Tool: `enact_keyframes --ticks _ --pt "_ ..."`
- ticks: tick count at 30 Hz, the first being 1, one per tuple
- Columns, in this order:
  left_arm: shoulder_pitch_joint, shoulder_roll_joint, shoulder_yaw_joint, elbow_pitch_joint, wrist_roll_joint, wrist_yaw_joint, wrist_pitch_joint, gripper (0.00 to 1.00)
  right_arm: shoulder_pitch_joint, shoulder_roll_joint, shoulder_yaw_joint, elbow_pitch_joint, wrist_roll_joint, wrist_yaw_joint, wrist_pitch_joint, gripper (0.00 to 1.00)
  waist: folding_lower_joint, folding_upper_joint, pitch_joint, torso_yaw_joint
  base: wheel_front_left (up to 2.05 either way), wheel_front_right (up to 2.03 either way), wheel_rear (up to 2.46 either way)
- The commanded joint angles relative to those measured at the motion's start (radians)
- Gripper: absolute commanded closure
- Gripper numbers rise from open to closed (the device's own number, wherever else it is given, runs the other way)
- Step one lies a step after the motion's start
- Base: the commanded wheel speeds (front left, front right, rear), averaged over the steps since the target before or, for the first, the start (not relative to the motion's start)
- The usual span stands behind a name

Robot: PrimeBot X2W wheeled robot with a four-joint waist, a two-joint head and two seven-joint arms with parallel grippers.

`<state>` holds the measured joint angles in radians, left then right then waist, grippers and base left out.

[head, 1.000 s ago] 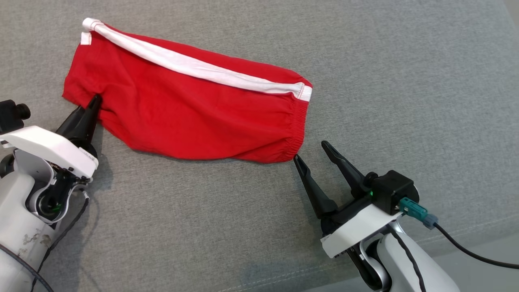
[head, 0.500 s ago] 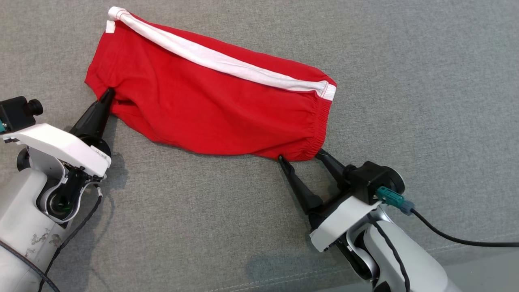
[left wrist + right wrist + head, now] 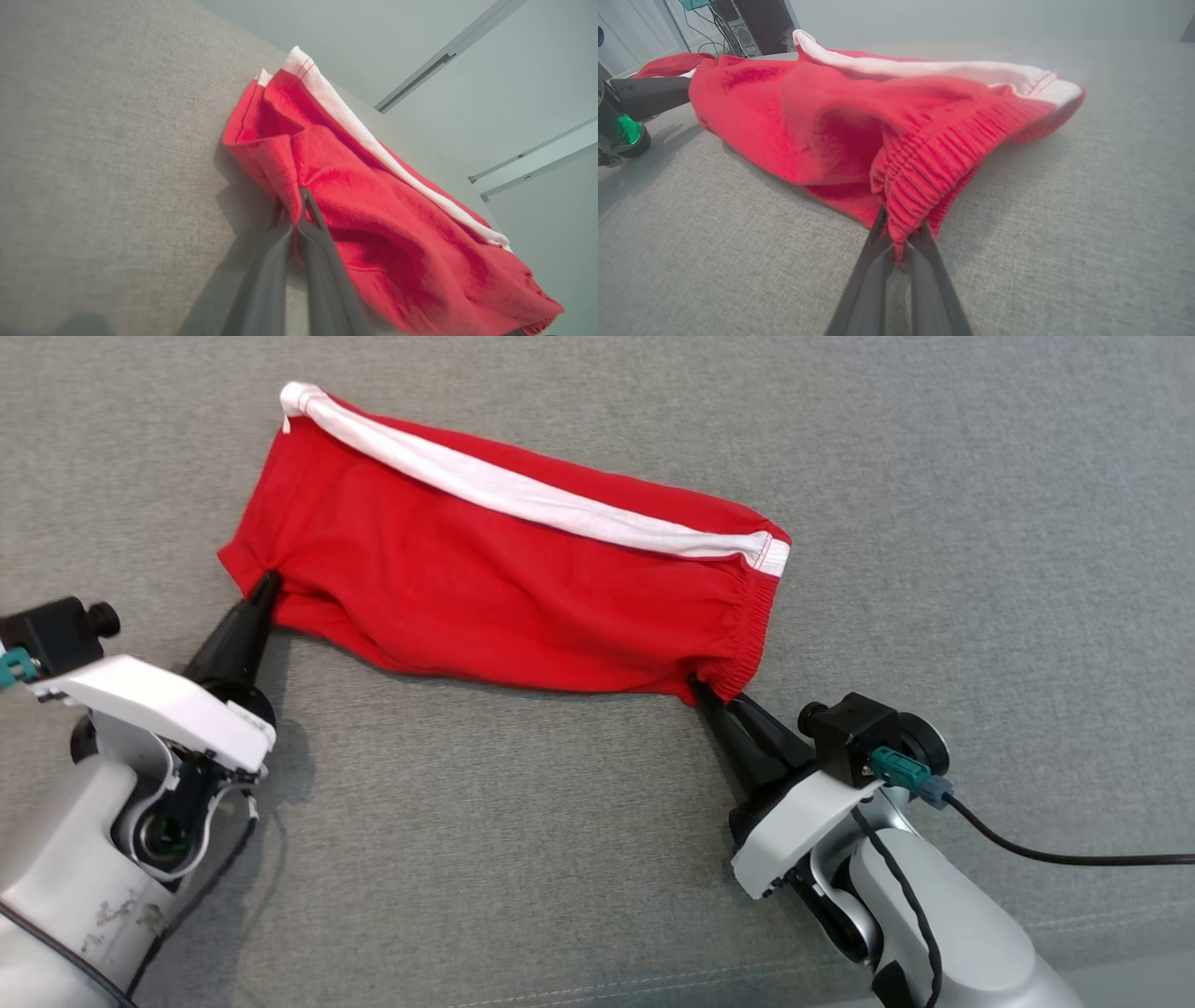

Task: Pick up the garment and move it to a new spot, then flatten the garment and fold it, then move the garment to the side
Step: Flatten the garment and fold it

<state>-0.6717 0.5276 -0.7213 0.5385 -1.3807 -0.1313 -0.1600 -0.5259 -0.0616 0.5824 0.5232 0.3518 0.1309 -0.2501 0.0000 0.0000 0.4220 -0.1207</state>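
On the grey upholstered surface (image 3: 952, 476), well back from its near edge, the red shorts (image 3: 504, 597) lie stretched crosswise, white side stripe (image 3: 523, 502) on the far side and bare fabric open to both sides. The left gripper (image 3: 265, 584) is clamped on a leg-hem corner. The right gripper (image 3: 702, 693) is clamped on the elastic waistband.

We see a grey woven cushion (image 3: 560, 859) across the head view, a stitched seam (image 3: 653, 980) near its bottom edge and pale floor (image 3: 1144, 980) at lower right. At the right wrist view's upper left we find a computer tower (image 3: 740, 35), loose cables (image 3: 703, 32) and white cabinet doors (image 3: 630, 42). Metal rails (image 3: 439, 60) cross the left wrist view's upper right.
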Motion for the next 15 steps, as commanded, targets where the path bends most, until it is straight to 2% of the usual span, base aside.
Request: enact_keyframes --ticks 1,15 --pt "0.025 0.039 0.025 0.005 -0.016 0.001 -0.009 1.00 0.000 0.011 0.002 -0.005 -0.008 0.000 -0.012 1.00 0.0000 0.0000 -0.016 0.018 0.00 0.00 0.00" --pt "0.112 -0.033 0.013 0.032 -0.078 0.001 -0.067 1.00 -0.042 0.011 0.015 0.145 -0.005 0.000 0.005 1.00 0.0000 0.0000 -0.112 0.132 0.00 0.00 0.00"
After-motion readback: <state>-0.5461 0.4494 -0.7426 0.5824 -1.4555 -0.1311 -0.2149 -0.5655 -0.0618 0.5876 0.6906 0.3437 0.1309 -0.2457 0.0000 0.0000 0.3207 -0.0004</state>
